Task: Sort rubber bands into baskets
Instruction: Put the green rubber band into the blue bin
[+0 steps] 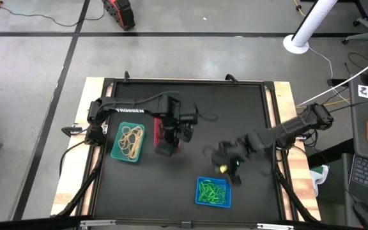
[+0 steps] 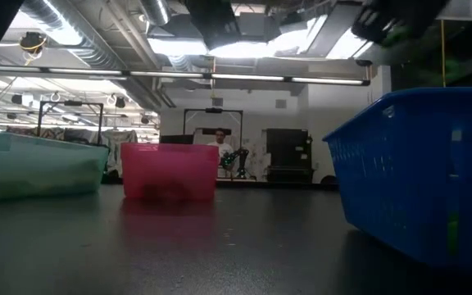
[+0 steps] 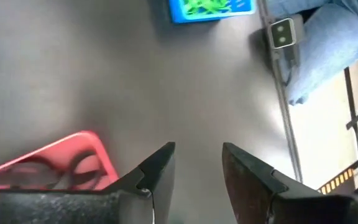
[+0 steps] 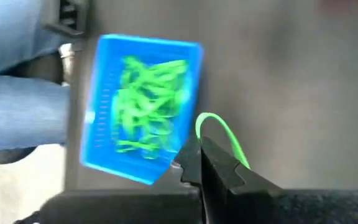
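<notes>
Right fingers: pressed together, pinching a bright green rubber band [image 4: 219, 134] whose loop sticks out past the tips.
Right gripper [image 4: 199, 163]: up off the worktop toward the near-right part, just beside the far edge of the blue basket [image 4: 107, 62], not over it as far as the high view shows.
Right arm: comes in from the worktop's right edge, slanting toward the near middle.
Left fingers [image 3: 157, 168]: spread apart, nothing between them, just bare dark worktop showing in the gap.
Left gripper [image 3: 197, 168]: hanging right at the red basket [image 1: 165, 136], near the middle of the worktop, at that basket's right side.
Left arm: reaches in from the left edge along the far side of the teal basket [image 1: 117, 153].
Blue basket contents: a heap of green bands [image 1: 212, 191], all bright green; it sits close to the near edge, right of centre.
Teal basket contents: tan bands [image 1: 131, 140] in a loose pile; basket sits left of the red one, close beside it.
Red basket contents: a couple of dark loops [image 3: 73, 165] show inside in the left wrist view, pretty blurry tbh.
Worktop [image 1: 235, 115]: black mat with a wooden rim.
Background: a person [image 2: 220, 143] sits far back in the room in the low view, and someone's jeans-clad legs [image 4: 17, 112] are by the near edge.
</notes>
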Motion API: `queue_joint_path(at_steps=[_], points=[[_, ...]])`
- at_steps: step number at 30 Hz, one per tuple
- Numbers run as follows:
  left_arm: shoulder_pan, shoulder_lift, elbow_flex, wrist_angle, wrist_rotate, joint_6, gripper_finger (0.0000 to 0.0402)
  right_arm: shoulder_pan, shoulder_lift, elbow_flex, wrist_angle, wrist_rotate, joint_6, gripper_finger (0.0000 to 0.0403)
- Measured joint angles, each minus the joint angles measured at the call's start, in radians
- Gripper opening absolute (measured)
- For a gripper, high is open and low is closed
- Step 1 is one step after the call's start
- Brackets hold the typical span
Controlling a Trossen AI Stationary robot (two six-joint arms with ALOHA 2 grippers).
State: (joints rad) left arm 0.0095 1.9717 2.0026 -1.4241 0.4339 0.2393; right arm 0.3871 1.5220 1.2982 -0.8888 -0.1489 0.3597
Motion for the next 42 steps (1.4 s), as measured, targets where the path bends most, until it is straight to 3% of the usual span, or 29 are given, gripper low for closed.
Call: queue_joint_path(at_steps=[5, 10, 23, 27, 35, 39, 42], points=[[-0.085, 0.0, 0.0, 0.07, -0.028, -0.105, 0.0129, 0.162, 0.036, -0.004, 0.121, 0.012, 0.06, 0.0], [-0.169, 0.0, 0.0, 0.218, -0.132, -0.182, 0.0129, 0.267, 0.088, -0.004, 0.192, 0.109, 0.086, 0.0], [-0.316, 0.0, 0.0, 0.447, -0.362, -0.264, 0.0129, 0.306, 0.176, -0.004, 0.226, 0.166, 0.089, 0.0003], [-0.341, 0.0, 0.0, 0.456, -0.379, -0.26, 0.0129, 0.306, 0.177, -0.004, 0.245, 0.146, 0.082, 0.0032], [-0.363, 0.0, 0.0, 0.437, -0.414, -0.268, 0.0129, 0.306, 0.177, -0.004, 0.226, 0.178, 0.084, 0.0129], [-0.372, 0.0, 0.0, 0.45, -0.447, -0.268, 0.0129, 0.306, 0.148, -0.004, 0.115, 0.123, 0.111, 0.0151], [-0.377, 0.0, 0.0, 0.493, -0.458, -0.268, 0.0129, 0.306, 0.118, -0.004, -0.029, 0.156, 0.188, 0.0155]])
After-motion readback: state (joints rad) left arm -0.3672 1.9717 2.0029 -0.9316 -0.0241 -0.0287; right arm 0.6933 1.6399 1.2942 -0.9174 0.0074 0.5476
